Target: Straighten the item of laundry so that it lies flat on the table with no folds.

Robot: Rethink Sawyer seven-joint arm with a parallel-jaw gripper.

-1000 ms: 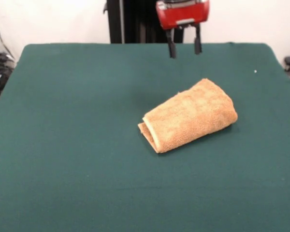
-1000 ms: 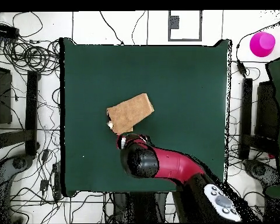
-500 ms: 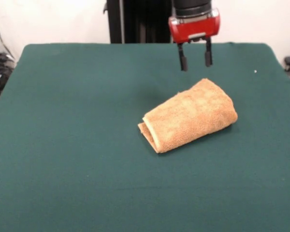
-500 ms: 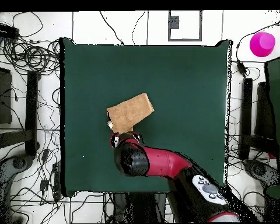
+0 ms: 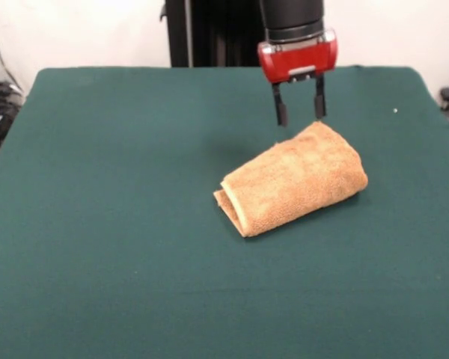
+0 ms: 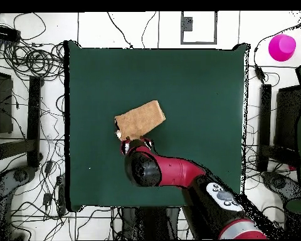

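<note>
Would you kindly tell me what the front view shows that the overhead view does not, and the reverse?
Only the front view shows the gripper with its jaws apart, hanging above the far end of the towel, and the layered fold at the towel's near end. Only the overhead view shows all of the table, the cables on the floor, a pink round object beyond one corner, and the red arm reaching in from the base. Both show the towel still folded on the green table.
</note>
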